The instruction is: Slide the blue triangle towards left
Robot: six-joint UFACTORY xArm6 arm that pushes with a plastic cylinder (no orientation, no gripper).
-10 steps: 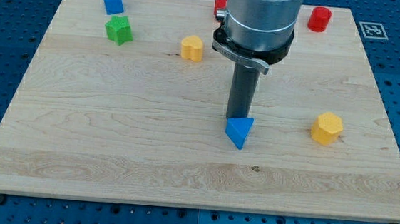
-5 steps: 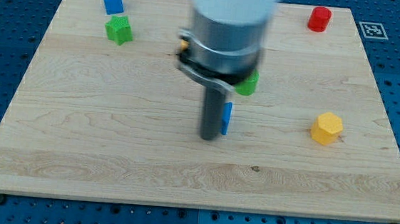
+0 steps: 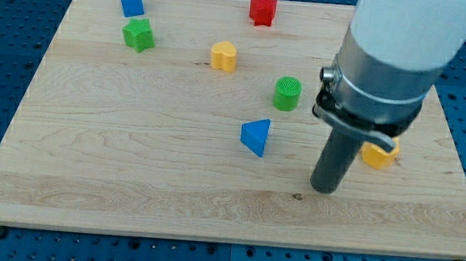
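Now my tip [image 3: 324, 190] rests bare, holding nothing, on the wooden board [image 3: 130, 164], right of the blue triangular block [image 3: 255, 136] near the centre, well placed to shove it leftward.

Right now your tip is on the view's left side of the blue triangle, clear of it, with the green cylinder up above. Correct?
Not quite. In the camera view my tip is on the view's right side of the blue triangle, clear of it. The green cylinder does sit above the triangle.
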